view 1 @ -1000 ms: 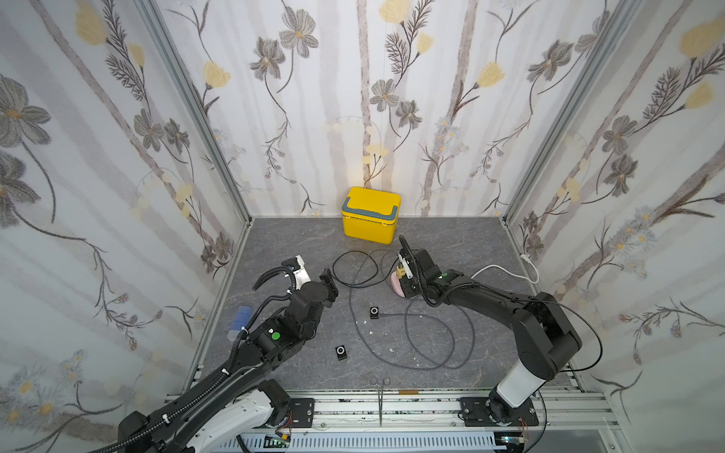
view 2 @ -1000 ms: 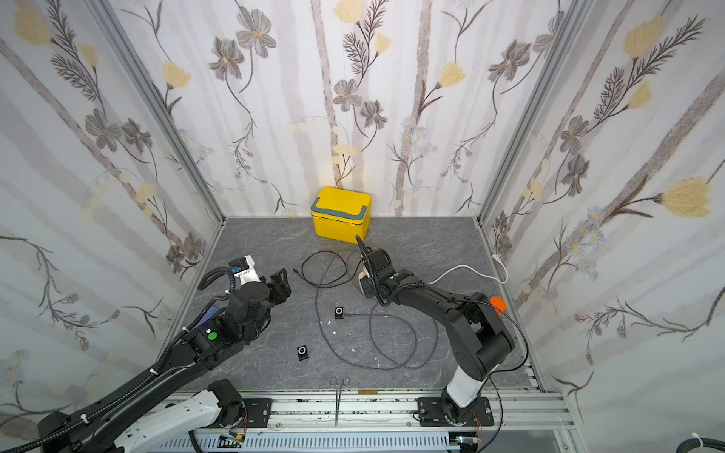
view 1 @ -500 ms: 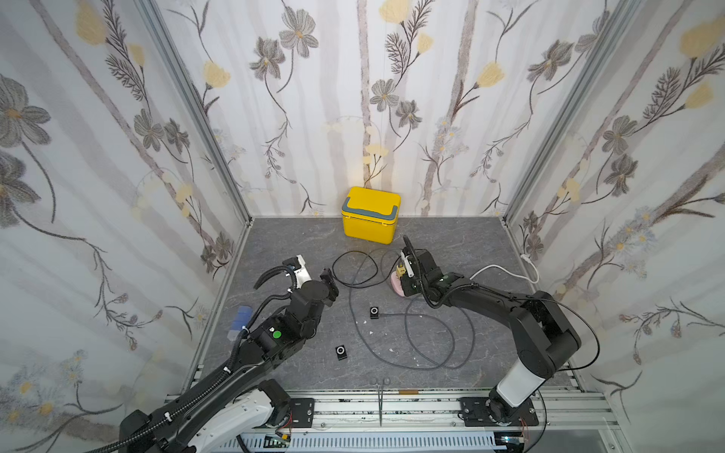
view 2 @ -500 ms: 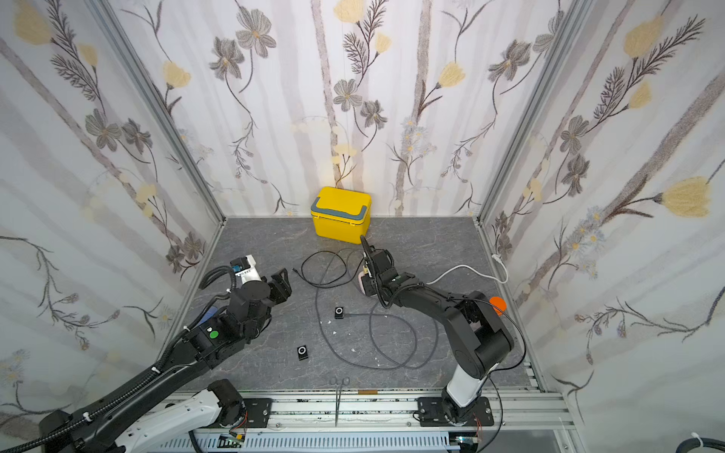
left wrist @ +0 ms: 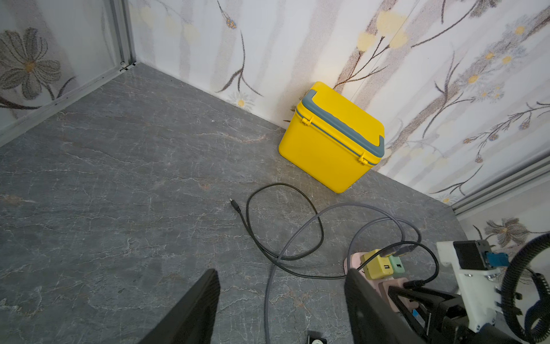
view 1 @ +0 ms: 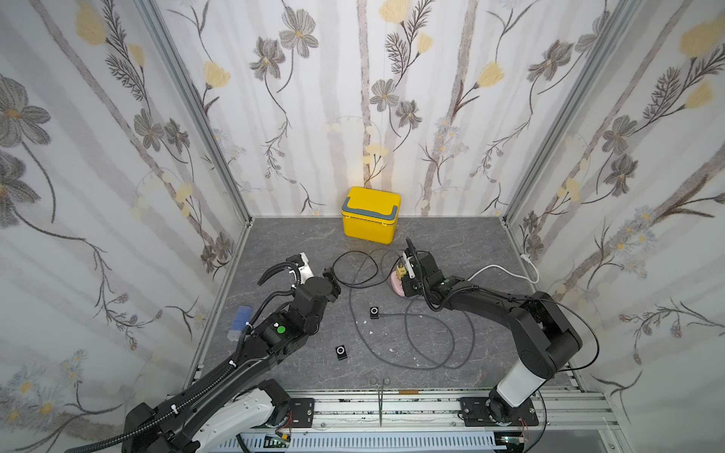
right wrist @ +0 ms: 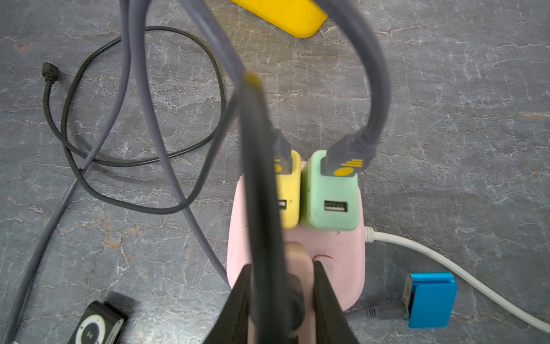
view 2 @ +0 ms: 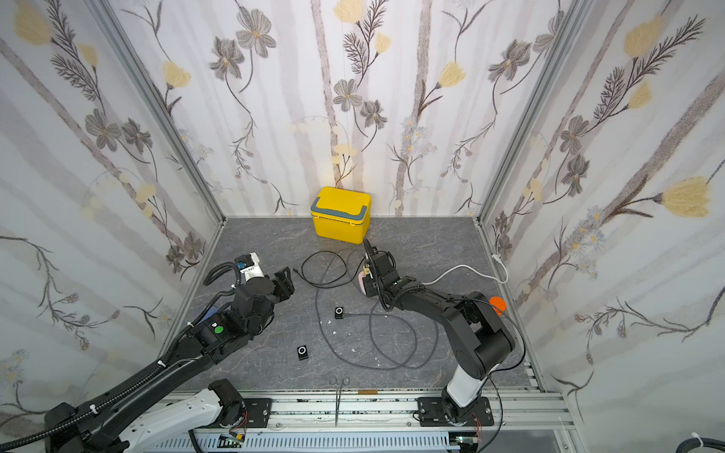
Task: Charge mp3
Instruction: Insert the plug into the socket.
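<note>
My right gripper is shut on a pale pink charger with a black cable plugged in, right over the pink power strip. A yellow charger and a green charger sit in the strip, each with a grey cable. The black cable's small free plug lies on the floor. My left gripper hovers open and empty near it. A black mp3 lies on a grey cable's end; another black mp3 lies alone. A blue mp3 has a grey cable plugged in.
A yellow box stands against the back wall. The strip's white cord runs to the right wall. Grey cable loops cover the floor's middle. Forceps lie on the front rail. A blue item lies by the left wall.
</note>
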